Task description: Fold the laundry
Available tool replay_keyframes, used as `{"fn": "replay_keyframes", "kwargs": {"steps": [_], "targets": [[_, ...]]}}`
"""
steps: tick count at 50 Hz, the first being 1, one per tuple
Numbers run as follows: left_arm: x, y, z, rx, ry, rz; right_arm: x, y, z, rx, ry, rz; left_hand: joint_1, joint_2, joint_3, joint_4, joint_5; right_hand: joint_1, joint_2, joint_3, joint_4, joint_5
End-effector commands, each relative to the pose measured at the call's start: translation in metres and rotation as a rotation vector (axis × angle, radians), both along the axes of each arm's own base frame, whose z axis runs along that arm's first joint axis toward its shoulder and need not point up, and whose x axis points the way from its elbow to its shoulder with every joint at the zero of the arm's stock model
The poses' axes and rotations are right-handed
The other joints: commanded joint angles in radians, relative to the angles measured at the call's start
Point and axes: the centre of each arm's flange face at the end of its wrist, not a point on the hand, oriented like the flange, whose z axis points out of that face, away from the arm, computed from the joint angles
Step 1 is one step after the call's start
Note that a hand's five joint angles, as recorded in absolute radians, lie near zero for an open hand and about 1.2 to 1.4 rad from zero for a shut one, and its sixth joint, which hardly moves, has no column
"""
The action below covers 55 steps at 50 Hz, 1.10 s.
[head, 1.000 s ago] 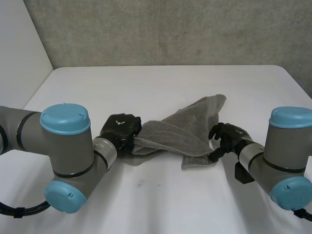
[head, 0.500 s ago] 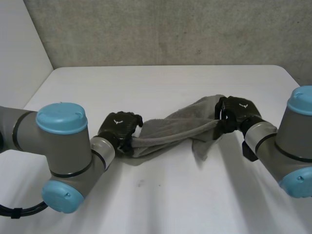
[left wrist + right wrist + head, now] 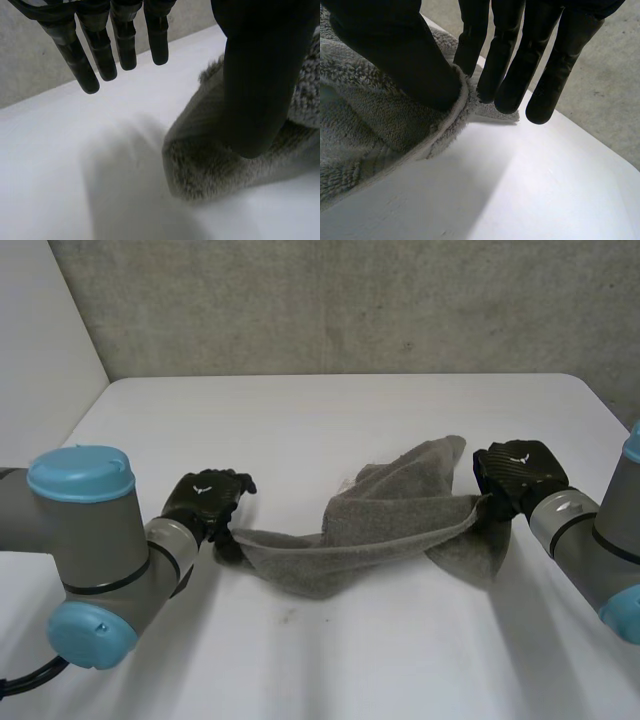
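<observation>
Towel [image 3: 385,530], grey, bunched and twisted on the table [image 3: 300,420] between both hands; left hand [image 3: 200,502] at one end, fingers straight, thumb merely resting on the pile; right hand [image 3: 515,475] pinching the opposite edge; probably best: left regrips its corner, both draw taut, lay flat

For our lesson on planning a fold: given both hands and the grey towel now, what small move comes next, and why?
Probably close the left hand on the towel at its bunched end. Its fingers hang straight, off the cloth, with the thumb over that end, while the right hand pinches the opposite edge; the towel lies twisted between them.
</observation>
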Motion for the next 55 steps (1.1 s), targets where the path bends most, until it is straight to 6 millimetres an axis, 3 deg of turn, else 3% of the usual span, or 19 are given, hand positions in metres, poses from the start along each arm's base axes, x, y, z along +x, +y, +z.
{"fn": "replay_keyframes", "kwargs": {"steps": [1, 5, 8, 9, 13, 16, 18, 19, 21, 24, 26, 27, 29, 33, 37, 40, 43, 51, 55], "targets": [[-0.002, -0.006, -0.016, 0.029, -0.013, -0.003, -0.002, 0.003, -0.005, 0.011, 0.020, 0.005, 0.172, 0.166, 0.166, 0.166, 0.164, 0.438, 0.219, 0.210, 0.206, 0.245], [-0.003, -0.007, -0.023, 0.045, -0.015, -0.010, -0.005, 0.002, -0.007, 0.014, 0.029, -0.003, 0.367, 0.361, 0.360, 0.361, 0.359, 0.438, 0.219, 0.210, 0.206, 0.245], [-0.005, -0.003, -0.026, 0.069, -0.009, -0.040, -0.012, -0.002, -0.007, 0.015, 0.032, -0.024, 0.722, 0.716, 0.715, 0.716, 0.714, 0.438, 0.219, 0.210, 0.206, 0.245], [-0.006, -0.001, -0.026, 0.080, 0.000, -0.057, -0.012, -0.002, -0.007, 0.015, 0.032, -0.024, 0.984, 0.977, 0.977, 0.977, 0.976, 0.438, 0.219, 0.210, 0.206, 0.245], [-0.005, 0.003, -0.020, 0.092, 0.019, -0.060, -0.017, -0.004, 0.003, -0.019, 0.065, -0.028, 1.024, 1.018, 1.017, 1.018, 1.016, 0.438, 0.219, 0.210, 0.206, 0.245], [-0.001, 0.009, 0.006, 0.065, 0.029, -0.048, -0.019, -0.001, 0.023, -0.068, 0.117, -0.017, 1.024, 1.018, 1.017, 1.018, 1.016, 0.438, 0.219, 0.210, 0.206, 0.245], [0.004, 0.015, 0.043, 0.005, 0.052, -0.038, -0.021, 0.002, 0.036, -0.092, 0.149, -0.013, 1.024, 1.018, 1.017, 1.018, 1.016, 0.438, 0.219, 0.210, 0.206, 0.245], [0.004, 0.015, 0.043, 0.004, 0.052, -0.038, -0.024, 0.003, 0.051, -0.120, 0.179, -0.014, 1.024, 1.018, 1.017, 1.018, 1.016, 0.438, 0.219, 0.210, 0.206, 0.245], [0.007, 0.020, 0.083, -0.082, 0.087, -0.038, -0.026, 0.005, 0.066, -0.145, 0.204, -0.014, 1.024, 1.018, 1.017, 1.018, 1.016, 0.438, 0.219, 0.210, 0.206, 0.245], [0.010, 0.021, 0.104, -0.137, 0.112, -0.033, -0.027, 0.012, 0.099, -0.183, 0.238, -0.007, 1.024, 1.018, 1.017, 1.018, 1.016, 0.438, 0.219, 0.210, 0.206, 0.245], [0.013, 0.027, 0.149, -0.248, 0.160, -0.033, -0.027, 0.016, 0.119, -0.210, 0.237, -0.007, 1.024, 1.018, 1.017, 1.018, 1.016, 0.438, 0.219, 0.210, 0.206, 0.245], [0.013, 0.027, 0.149, -0.249, 0.160, -0.033, -0.028, 0.020, 0.139, -0.251, 0.227, -0.012, 1.024, 1.018, 1.017, 1.018, 1.016, 0.438, 0.219, 0.210, 0.206, 0.245], [0.017, 0.035, 0.186, -0.324, 0.193, -0.035, -0.028, 0.024, 0.158, -0.293, 0.218, -0.016, 1.024, 1.018, 1.017, 1.018, 1.016, 0.438, 0.219, 0.210, 0.206, 0.245], [0.020, 0.040, 0.214, -0.379, 0.216, -0.033, -0.026, 0.035, 0.204, -0.434, 0.194, 0.004, 1.024, 1.018, 1.017, 1.018, 1.016, 0.438, 0.219, 0.210, 0.206, 0.245], [0.023, 0.035, 0.230, -0.408, 0.219, -0.012, -0.026, 0.037, 0.213, -0.446, 0.199, 0.021, 1.024, 1.018, 1.017, 1.018, 1.016, 0.438, 0.219, 0.210, 0.206, 0.245], [0.023, 0.022, 0.220, -0.369, 0.182, 0.012, -0.027, 0.029, 0.206, -0.393, 0.204, 0.036, 1.024, 1.018, 1.017, 1.018, 1.016, 0.438, 0.219, 0.210, 0.206, 0.245], [0.019, 0.013, 0.207, -0.333, 0.153, 0.013, -0.024, 0.008, 0.181, -0.303, 0.216, 0.057, 1.024, 1.018, 1.017, 1.018, 1.016, 0.438, 0.219, 0.210, 0.206, 0.245], [0.001, -0.041, 0.121, -0.187, -0.069, 0.019, -0.009, -0.032, 0.122, -0.175, 0.267, 0.104, 1.024, 1.018, 1.017, 1.018, 1.016, 0.438, 0.219, 0.210, 0.206, 0.245], [-0.005, -0.063, 0.099, -0.178, -0.119, 0.031, 0.008, -0.061, 0.086, -0.166, 0.279, 0.128, 1.024, 1.018, 1.017, 1.018, 1.016, 0.438, 0.219, 0.210, 0.206, 0.245]]}}
